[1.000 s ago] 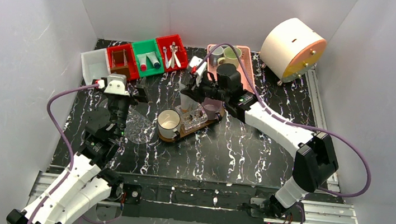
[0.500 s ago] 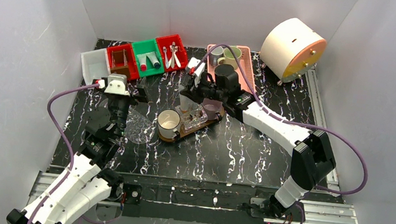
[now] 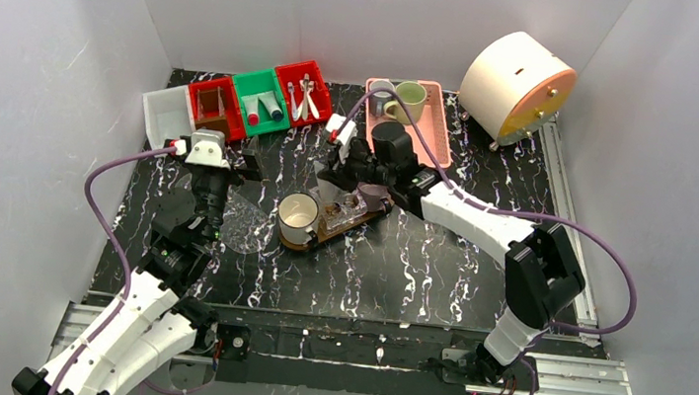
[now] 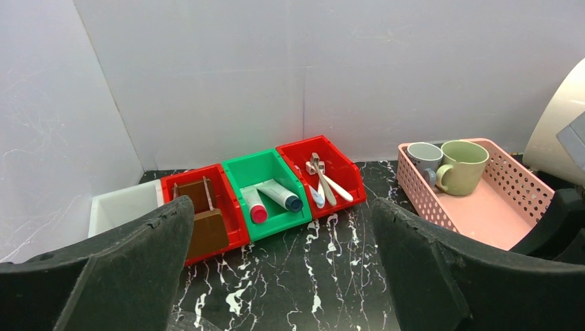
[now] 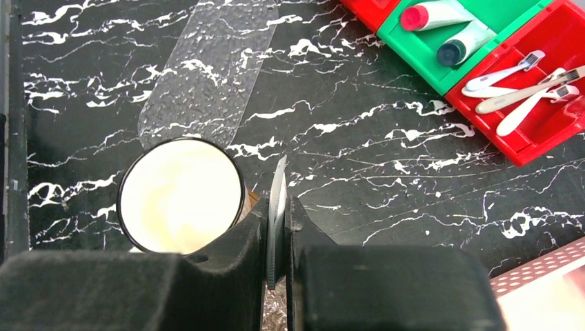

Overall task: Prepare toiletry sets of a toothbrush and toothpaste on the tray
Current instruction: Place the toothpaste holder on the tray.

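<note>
Halfway, at a guess, into toiletry prep: clamping right claw (image 5: 277,207) on thin clear bag (image 5: 278,181) above tray (image 3: 342,225) on tabletop (image 3: 437,267), beside cream mug (image 5: 179,196), hovering left claw (image 4: 281,214) wide apart facing bins (image 4: 269,181), next needing gentle lowering onto tray.

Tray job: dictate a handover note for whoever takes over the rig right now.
Left hand: open, empty, above the table.
Right hand: shut on a thin clear sheet, likely a bag, beside the mug.
Done: that mug stands on one end of the tray, with bagged items beside it, contents unclear.
A clear bag lies flat on the table.
Left: toothbrushes in the red bin, tubes in the green bin, two mugs in the pink basket.
</note>
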